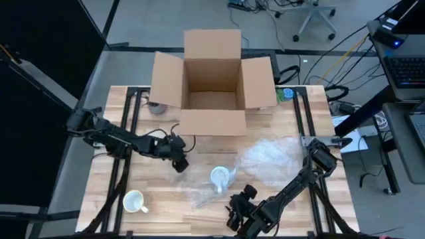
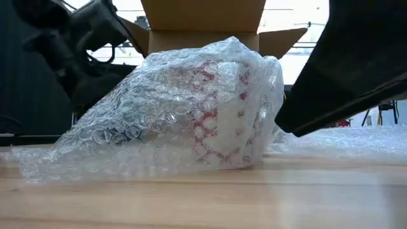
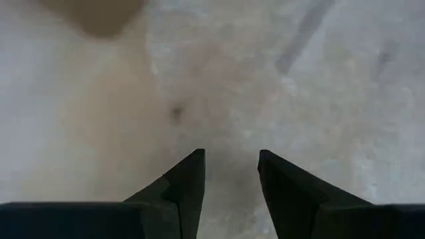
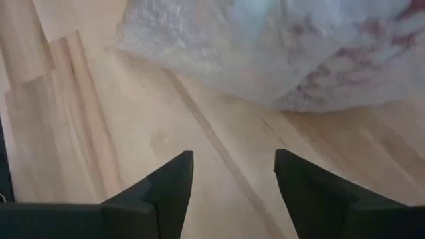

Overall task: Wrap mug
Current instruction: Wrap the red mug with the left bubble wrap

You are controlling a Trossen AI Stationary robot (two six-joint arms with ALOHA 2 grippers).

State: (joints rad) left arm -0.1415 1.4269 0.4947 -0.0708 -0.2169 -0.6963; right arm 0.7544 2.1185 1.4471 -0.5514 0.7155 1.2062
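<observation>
- Bare wooden table [image 2: 203, 203] fills the low view's foreground, and just behind it stands the mug [image 2: 222, 111], upright and already draped in bubble wrap [image 2: 159, 121], red print showing through the film.
- From above, that mug [image 1: 220, 176] sits near the middle of the table's front half, with the wrap [image 1: 269, 159] spreading from it toward the right rear and a thinner tail toward the left front.
- Right gripper [image 1: 238, 211] hangs just in front of the mug, near the table's front edge; its wrist view shows the fingers [image 4: 169, 182] spread apart with nothing between them, and the wrapped bundle [image 4: 285, 53] straight ahead, apart from the tips.
- Left gripper [image 1: 178, 161] hovers to the mug's left, over the wrap's edge; its fingers [image 3: 189, 176] are parted too, holding nothing, pointing down at the film.
- Judging from this, the mug's long axis runs up and down, so the right gripper faces its side and is the nearer arm, while the left one is better placed to pin the loose film.
- Second mug [image 1: 135, 201] stands unwrapped at the left front, and an open cardboard box [image 1: 212, 83] waits at the rear.
</observation>
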